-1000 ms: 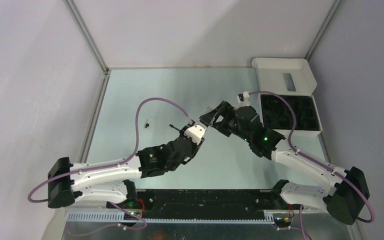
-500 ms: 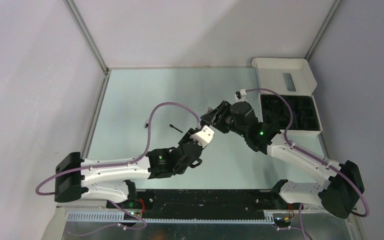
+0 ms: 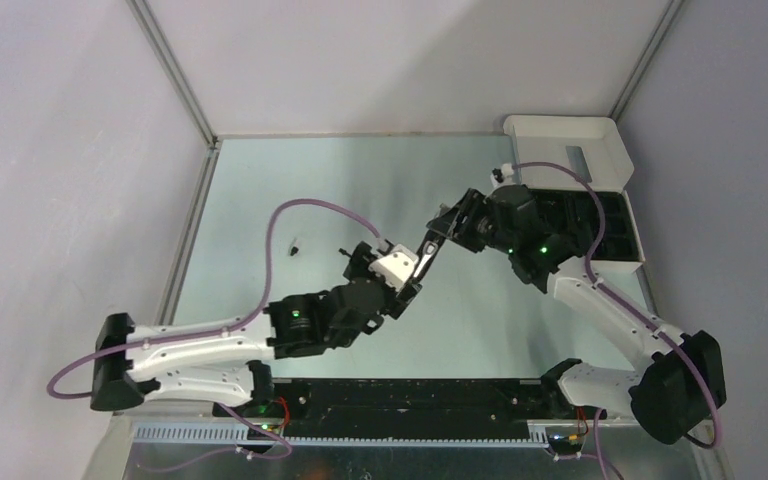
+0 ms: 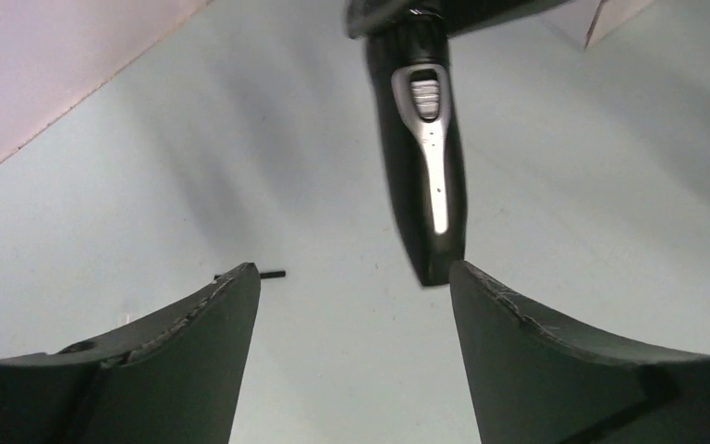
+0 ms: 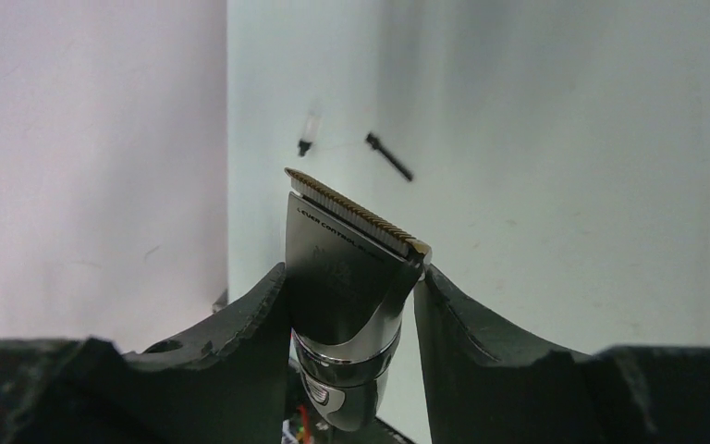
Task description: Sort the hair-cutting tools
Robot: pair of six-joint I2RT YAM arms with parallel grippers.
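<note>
In right tool: tapered black trimmer, toothed metal blade.

Not legible: trimmer body, upper end hidden; small piece, blurred; box insert, contents too dark.
</note>
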